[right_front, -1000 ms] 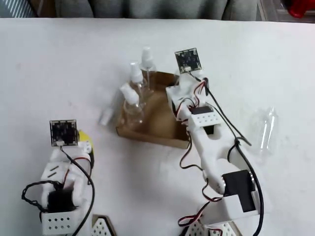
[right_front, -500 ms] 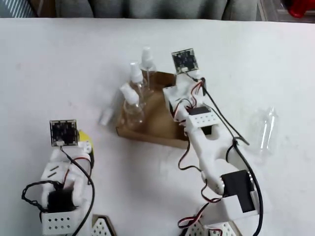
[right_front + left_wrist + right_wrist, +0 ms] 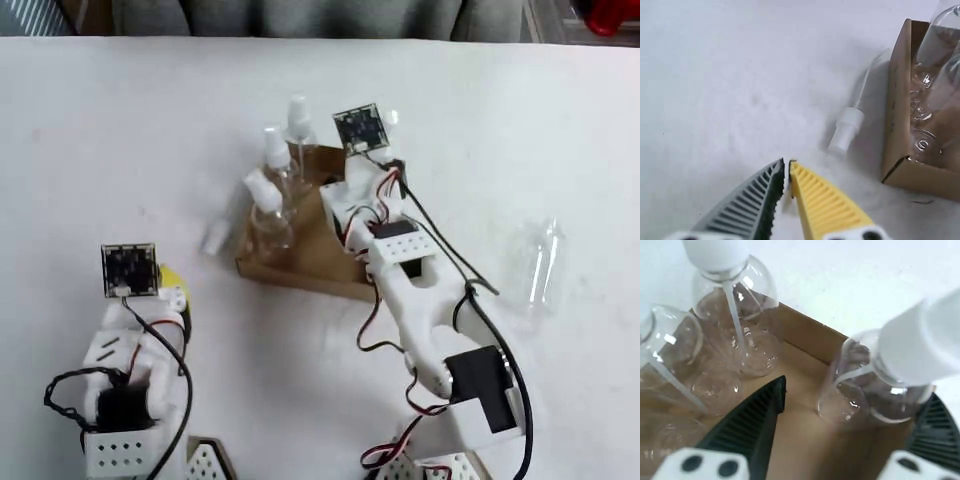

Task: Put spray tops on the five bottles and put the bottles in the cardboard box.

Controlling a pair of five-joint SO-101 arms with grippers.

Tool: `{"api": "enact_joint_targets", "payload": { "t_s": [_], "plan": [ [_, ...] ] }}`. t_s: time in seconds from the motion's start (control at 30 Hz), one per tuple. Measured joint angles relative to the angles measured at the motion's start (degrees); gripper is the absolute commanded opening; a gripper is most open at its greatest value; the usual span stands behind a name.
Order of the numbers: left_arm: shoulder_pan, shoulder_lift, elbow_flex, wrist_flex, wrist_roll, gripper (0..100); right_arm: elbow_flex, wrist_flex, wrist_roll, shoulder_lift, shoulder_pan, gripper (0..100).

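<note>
The brown cardboard box (image 3: 318, 262) lies at the centre of the high view on the white counter (image 3: 120, 130). Three clear plastic bottles with white spray tops (image 3: 272, 152) stand close together at its upper left corner. The right tool (image 3: 857, 392) hangs over the box with its two black jaws wide apart, holding nothing. A fourth capped bottle (image 3: 875, 390) stands upright between them, nearer to the jaw at the lower right of the right wrist view; whether it touches that jaw I cannot tell.

The fifth clear bottle (image 3: 540, 262), without a top, lies on its side at the right of the high view, well apart from the box. The loose white spray top (image 3: 846, 131), with its thin tube, lies on the counter just beside the left wall of the box. The left tool (image 3: 786, 162) is closed, grey and yellow jaws tip to tip, with nothing in it, near that top.

I judge the empty bottle to be very light, with thin and smooth walls: it may roll, slip or dent under a hard squeeze. A hold across the middle of the body, with mild force, seems best. The spray top is small and hard, but its tube looks thin and bendable, so it should be taken by the white cap, not by the tube.
</note>
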Motion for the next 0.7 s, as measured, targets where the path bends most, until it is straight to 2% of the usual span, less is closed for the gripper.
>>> {"api": "enact_joint_targets", "payload": {
  "t_s": [0.3,0.6,0.7],
  "plan": [
    [0.00,0.00,0.00,0.00,0.00,2,8.97,0.09,0.00,-11.87,0.18,34.8],
    [0.00,0.00,0.00,0.00,0.00,2,21.36,0.09,0.00,-33.49,0.18,34.8],
    [0.00,0.00,0.00,0.00,0.00,2,24.62,3.34,0.00,-42.46,0.18,34.8]
  ]
}}
